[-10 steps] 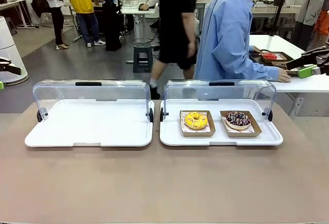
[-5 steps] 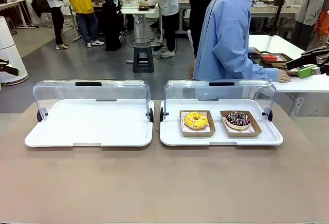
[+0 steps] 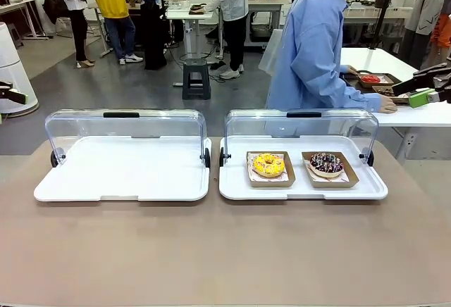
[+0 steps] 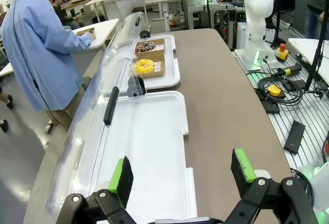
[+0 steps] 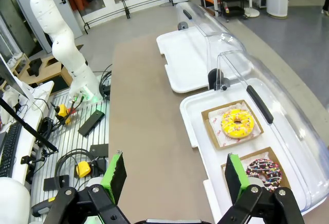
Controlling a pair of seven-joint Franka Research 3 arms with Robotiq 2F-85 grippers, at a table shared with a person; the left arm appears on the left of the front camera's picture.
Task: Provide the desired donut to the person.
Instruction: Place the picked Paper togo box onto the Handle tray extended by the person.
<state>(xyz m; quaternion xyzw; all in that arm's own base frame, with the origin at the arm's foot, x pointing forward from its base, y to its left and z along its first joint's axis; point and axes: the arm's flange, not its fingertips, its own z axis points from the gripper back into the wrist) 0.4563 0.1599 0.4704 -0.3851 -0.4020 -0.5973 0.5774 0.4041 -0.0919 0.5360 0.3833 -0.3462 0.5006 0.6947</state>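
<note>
A yellow-iced donut [image 3: 268, 165] and a chocolate sprinkled donut [image 3: 325, 163] sit in brown paper trays on the right white tray [image 3: 303, 189], its clear lid raised. Both also appear as the yellow donut [image 5: 237, 123] and the chocolate donut [image 5: 263, 170], and far off as yellow donut [image 4: 144, 66]. The person [image 3: 313, 46] in a light blue shirt stands behind that tray, turned toward a side table. My left gripper [image 4: 182, 175] hangs open high over the empty left tray [image 4: 146, 152]. My right gripper [image 5: 171, 174] is open high up at the far right, holding nothing.
The empty left tray [image 3: 123, 173] also has its clear lid [image 3: 125, 127] raised. A side table [image 3: 394, 92] at the far right holds a small tray with a red item. Other people stand at benches behind. Bare brown tabletop [image 3: 225, 251] spreads in front.
A passer-by in black has walked from the left of the person to behind them. The person, the donuts and both grippers have stayed put.
</note>
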